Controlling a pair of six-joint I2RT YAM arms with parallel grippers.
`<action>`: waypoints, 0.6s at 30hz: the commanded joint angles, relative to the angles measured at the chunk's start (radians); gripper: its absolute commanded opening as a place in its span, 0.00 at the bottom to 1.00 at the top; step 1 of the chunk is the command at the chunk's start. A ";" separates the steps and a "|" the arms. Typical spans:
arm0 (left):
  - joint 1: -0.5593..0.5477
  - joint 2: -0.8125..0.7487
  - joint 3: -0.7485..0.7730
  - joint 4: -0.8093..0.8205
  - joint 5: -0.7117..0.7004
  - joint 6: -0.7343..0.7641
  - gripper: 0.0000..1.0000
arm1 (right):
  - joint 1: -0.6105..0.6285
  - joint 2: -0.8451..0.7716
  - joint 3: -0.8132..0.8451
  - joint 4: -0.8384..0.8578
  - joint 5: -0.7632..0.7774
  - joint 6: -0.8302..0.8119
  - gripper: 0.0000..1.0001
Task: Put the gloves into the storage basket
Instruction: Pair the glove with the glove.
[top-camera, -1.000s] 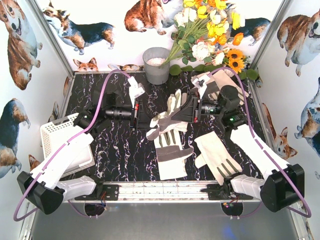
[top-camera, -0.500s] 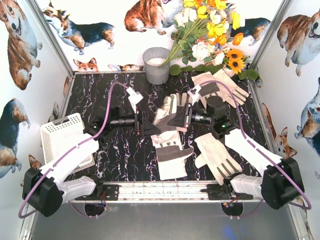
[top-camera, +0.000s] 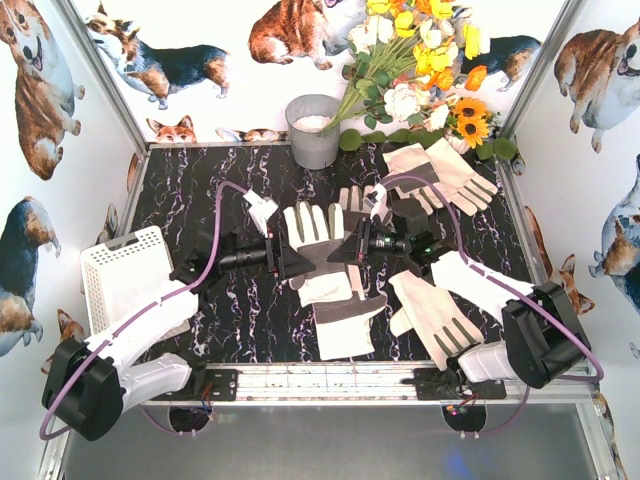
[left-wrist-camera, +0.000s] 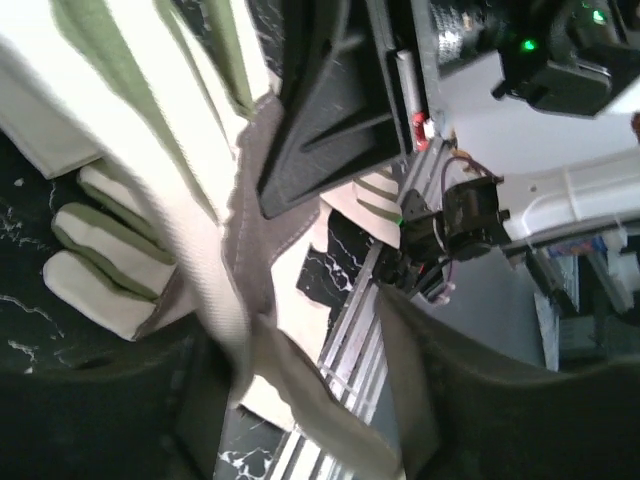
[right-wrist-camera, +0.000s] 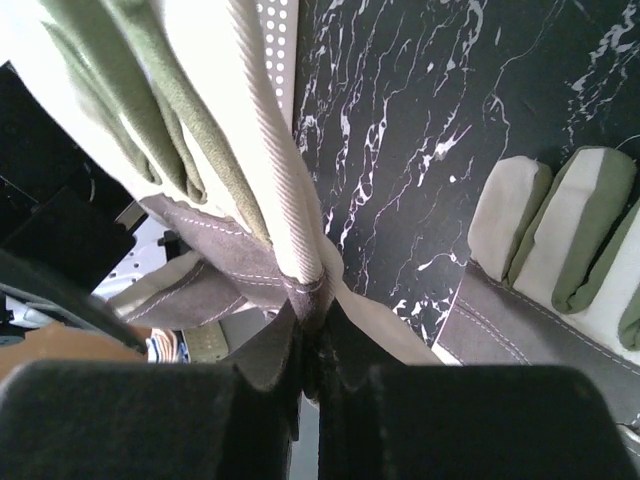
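One cream glove with grey-brown patches hangs between my two grippers, fingers pointing toward the back. My right gripper is shut on its side edge. The left gripper faces it with its jaws apart, and a strip of the same glove runs through the gap. A second glove lies flat on the table beneath them. A third glove rests near the right arm's base. The white lattice storage basket stands at the left edge, partly hidden by my left arm.
Two more gloves lie at the back right below a bunch of artificial flowers. A grey metal bucket stands at the back centre. The black marble tabletop is walled on three sides.
The right gripper has closed on the glove and the left gripper has opened. Both arms moved lower, and the glove swung round with its fingers up.
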 joint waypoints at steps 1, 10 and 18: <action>0.008 -0.042 -0.002 -0.046 -0.129 0.019 0.43 | 0.030 -0.002 0.062 0.054 0.005 -0.042 0.00; 0.016 -0.095 -0.008 -0.204 -0.368 -0.080 0.00 | 0.175 0.020 0.195 -0.271 0.319 -0.366 0.44; 0.014 -0.148 -0.054 -0.239 -0.602 -0.437 0.00 | 0.304 -0.056 0.263 -0.319 0.576 -0.500 0.95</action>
